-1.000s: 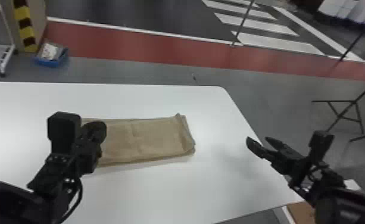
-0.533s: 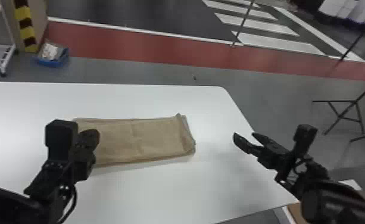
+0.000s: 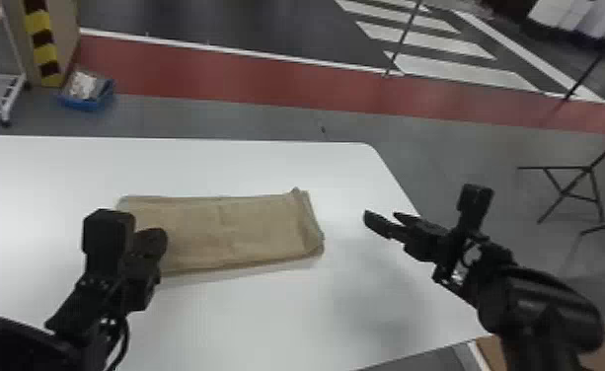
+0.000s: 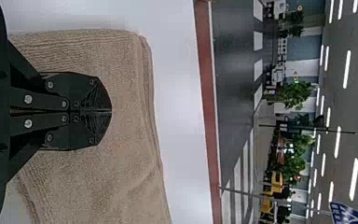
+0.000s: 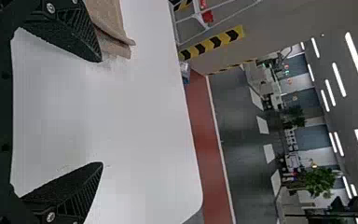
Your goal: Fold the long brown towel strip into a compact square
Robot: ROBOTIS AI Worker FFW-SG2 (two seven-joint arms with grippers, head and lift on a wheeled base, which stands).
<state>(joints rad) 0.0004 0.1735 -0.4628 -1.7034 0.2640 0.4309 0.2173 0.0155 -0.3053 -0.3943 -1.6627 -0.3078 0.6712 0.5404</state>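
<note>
The brown towel [image 3: 237, 227] is lying flat on the white table [image 3: 266, 315] as a layered rectangle, its longer sides running roughly from left to right and its right end showing stacked edges, with a small corner peaking at the far side. In the head view, the left gripper [image 3: 150, 239] is hanging over the towel's left part, covering some of it from sight. In the left wrist view, the left gripper [image 4: 111, 111] is keeping its two fingers pressed together over the ribbed cloth, with only a thin seam showing between them; whether the tips are touching the towel, I cannot tell. The right gripper [image 3: 382, 217] is hovering over the table to the right of the towel, apart from its right end. In the right wrist view, the right gripper [image 5: 100, 112] is spreading its fingers wide, holding nothing, and bare tabletop is showing through the gap. Beyond the table, a blue tray [image 3: 84, 103] is sitting on the floor beside a yellow-and-black striped post [image 3: 44, 44]. In the left wrist view, a blue sign [image 4: 349, 214] is bearing white markings at the view's edge.
</note>
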